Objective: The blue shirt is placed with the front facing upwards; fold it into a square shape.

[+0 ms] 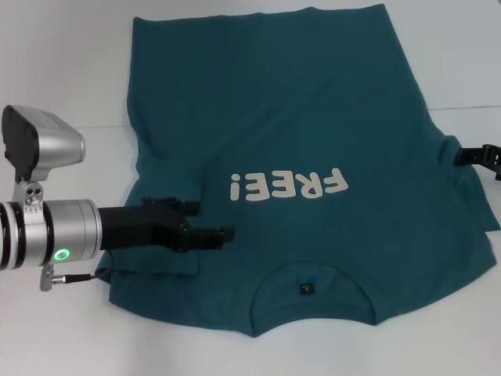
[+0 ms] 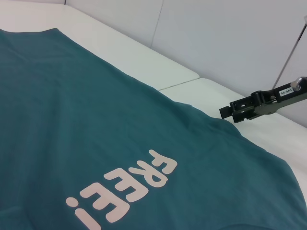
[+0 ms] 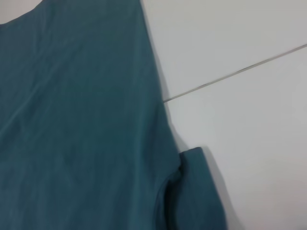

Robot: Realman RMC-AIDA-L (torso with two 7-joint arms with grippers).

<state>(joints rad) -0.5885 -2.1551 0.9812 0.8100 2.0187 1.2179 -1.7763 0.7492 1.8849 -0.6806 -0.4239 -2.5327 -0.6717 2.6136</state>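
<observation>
**A:** Where do we stand? The blue shirt [image 1: 313, 117] lies flat on the white table [image 1: 70, 63], print up, collar toward us at six o'clock, hem away at twelve. Its left sleeve [image 1: 168, 235] already appears folded in over the body.

**B:** Our left gripper [image 1: 211, 223] sits low over that folded sleeve at about eight o'clock from the "FREE!" print [image 1: 288, 186]. Its fingers look parted with no cloth between them, so we'd call it empty and spread.

**A:** And the right gripper [image 1: 489, 160]?

**B:** It's at three o'clock, by the shirt's right edge near the other sleeve [image 3: 199, 187], which still lies out flat. Its fingers are cut off at the edge of view, so we cannot tell whether they are parted or closed.

**A:** Then the step in hand, we judge, is the matching right-side fold.

**B:** Agreed. We should pinch the sleeve edge cleanly and carry it toward nine o'clock, keeping it low so the body underneath doesn't drag or wrinkle.
</observation>
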